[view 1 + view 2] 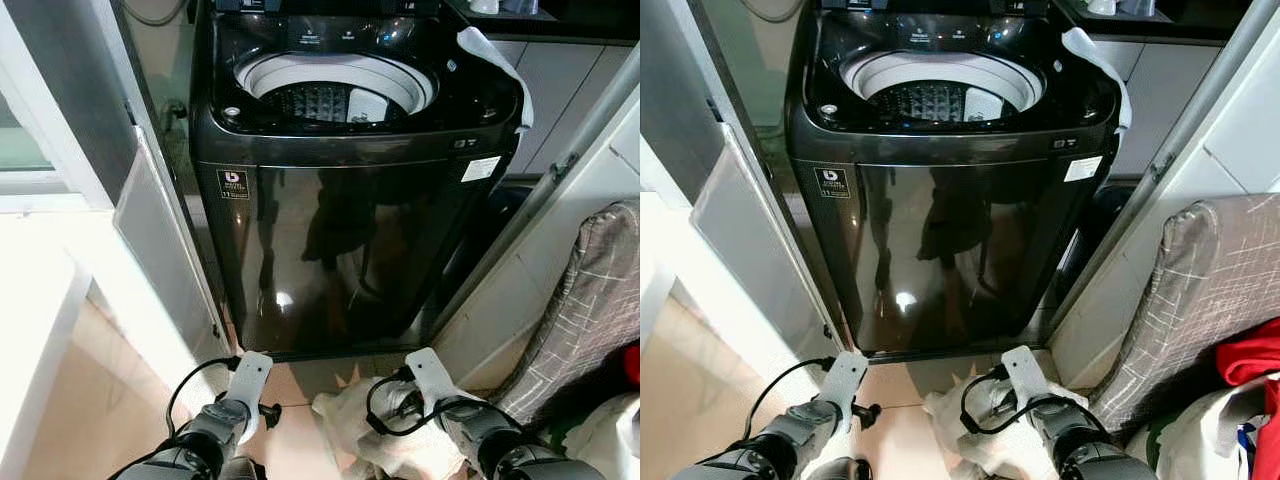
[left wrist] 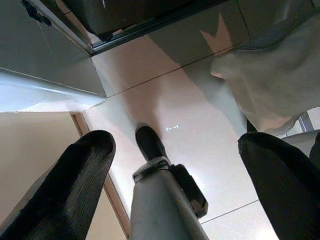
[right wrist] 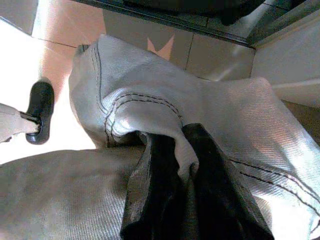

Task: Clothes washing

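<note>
Right pincer holds a pale garment low over the floor, in front of the washing machine.

The right gripper (image 3: 185, 165) has its two black fingers pressed together on a fold of the cream garment (image 3: 150, 100), which bunches around them above the tiled floor (image 2: 165, 100). Beside it, the left gripper (image 2: 175, 165) hangs with fingers wide apart and holds nothing. Beyond both stands the dark washing machine (image 1: 350, 230), its drum (image 1: 335, 90) open on top.

- Washer (image 1: 350, 240): back panel cut off at top edge.
- Pale garment (image 3: 150, 130): runs off bottom edge, folds hiding right hand (image 3: 187, 150) fingertips.
- Sticker (image 1: 233, 184): print too small.
</note>
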